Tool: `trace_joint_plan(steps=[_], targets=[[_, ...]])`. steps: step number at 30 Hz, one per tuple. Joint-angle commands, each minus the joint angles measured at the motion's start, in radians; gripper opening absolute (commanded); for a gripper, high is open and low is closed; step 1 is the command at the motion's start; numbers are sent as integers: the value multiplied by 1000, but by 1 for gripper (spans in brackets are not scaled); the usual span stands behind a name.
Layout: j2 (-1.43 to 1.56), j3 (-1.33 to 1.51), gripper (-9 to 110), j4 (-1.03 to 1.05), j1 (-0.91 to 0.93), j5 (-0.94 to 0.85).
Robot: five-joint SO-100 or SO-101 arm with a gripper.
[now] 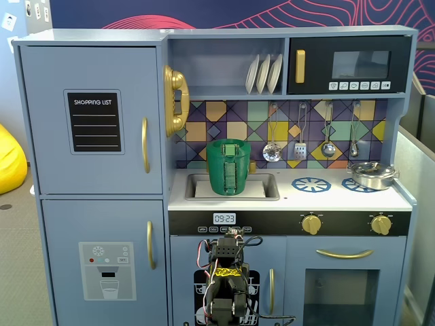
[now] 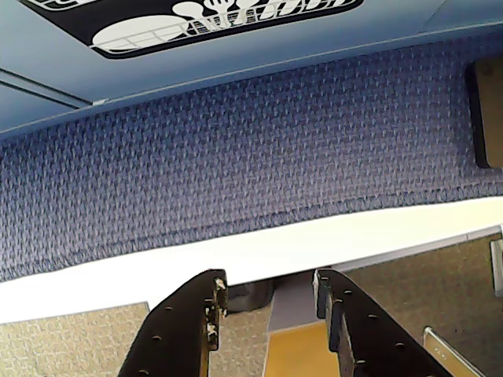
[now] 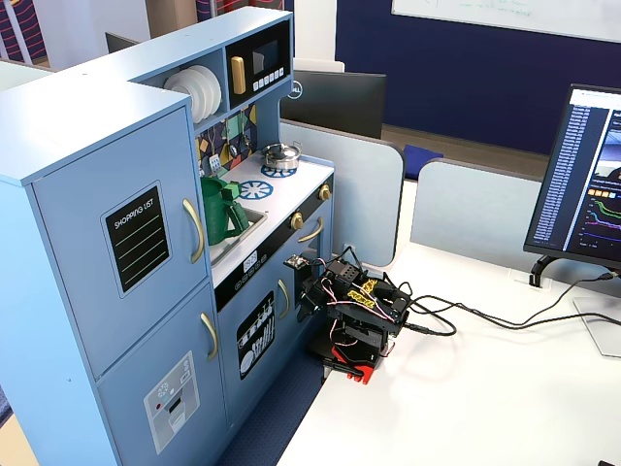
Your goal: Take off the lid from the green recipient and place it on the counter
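Clearly, the green recipient (image 1: 231, 168) stands in the recessed grey sink (image 1: 266, 192) of the counter (image 1: 340, 197), its ribbed strap handle facing the front. In the other fixed view the same green recipient (image 3: 221, 211) rises out of the sink, just beside the fridge door's gold handle (image 3: 194, 231). The lid (image 1: 229, 142) seems to sit on the container's top, though from this low angle only a green rim shows and I cannot make out the disc itself.

Taking the sink as landmark: the silver pot (image 1: 372, 174) rests well to the sink's right in that view, on the far blue burner ring (image 1: 359, 185); another burner ring (image 1: 311, 184) lies between pot and sink. The clock display (image 1: 224, 219) sits on the dark panel just below the sink.

The arm (image 1: 225, 285) is folded low, well below the sink and apart from the container, in front of the dishwasher door (image 3: 256, 335). In the wrist view the gripper (image 2: 269, 292) points down toward the blue carpet (image 2: 236, 157); its two dark fingers (image 2: 185, 330) stand apart with a plain gap between them and nothing held.
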Motion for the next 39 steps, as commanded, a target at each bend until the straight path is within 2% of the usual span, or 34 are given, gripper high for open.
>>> trace_joint_plan(steps=[1, 15, 19, 21, 26, 29, 36, 39], targets=[[-9, -3, 0, 184, 69, -2], [-11, -21, 0, 141, 67, -51], [-29, -229, 0, 117, 32, -43], [-72, -367, 0, 81, 34, -123], [-176, -658, 0, -158, 41, -218], [-252, -764, 5, -347, 46, -242], [-397, -859, 15, -666, 23, -219], [-445, -871, 23, -782, 25, -179]])
